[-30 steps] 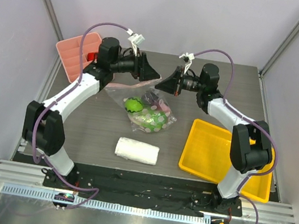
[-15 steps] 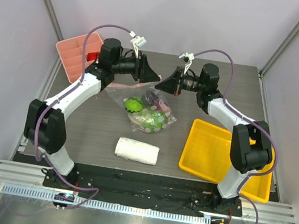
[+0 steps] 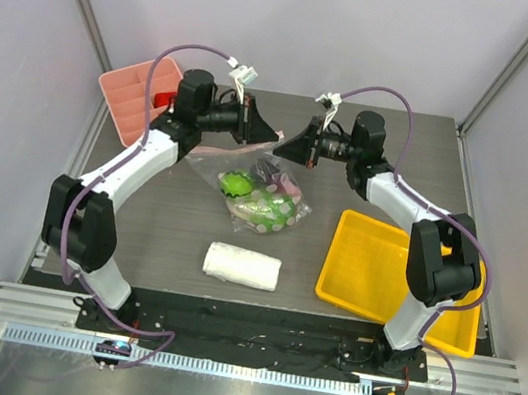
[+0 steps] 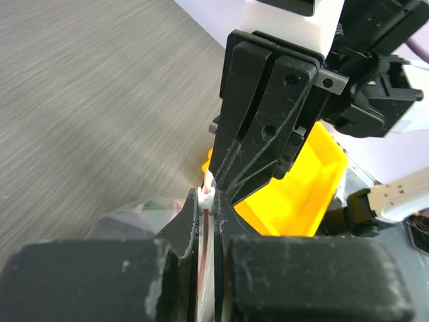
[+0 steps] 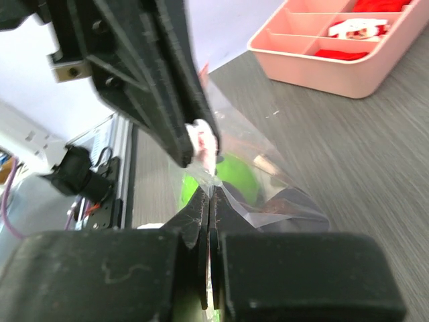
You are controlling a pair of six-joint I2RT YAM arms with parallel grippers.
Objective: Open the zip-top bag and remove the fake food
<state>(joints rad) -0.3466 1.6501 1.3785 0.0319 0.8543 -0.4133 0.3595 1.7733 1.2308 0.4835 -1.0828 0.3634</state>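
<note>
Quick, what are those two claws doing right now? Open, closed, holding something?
Left gripper: closed, pinching the bag at its pink zip edge.
Right gripper: closed, pinching the same bag's edge.

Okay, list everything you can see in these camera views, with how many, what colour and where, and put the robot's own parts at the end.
zip-top bag: 1, clear with pink zip strip, mid-table, top edge held up
green ball: 1, green, inside the bag
eggplant: 1, dark purple, inside the bag
cabbage: 1, pale green-white, inside the bag
towel: 1, white, folded, near the bag's front
tray: 1, yellow, table's right side
divided box: 1, pink, far left corner, red-white items inside
table: 1, dark grey wood grain
left gripper: 1, black, shut on the zip strip
right gripper: 1, black, shut on the bag's plastic
</note>
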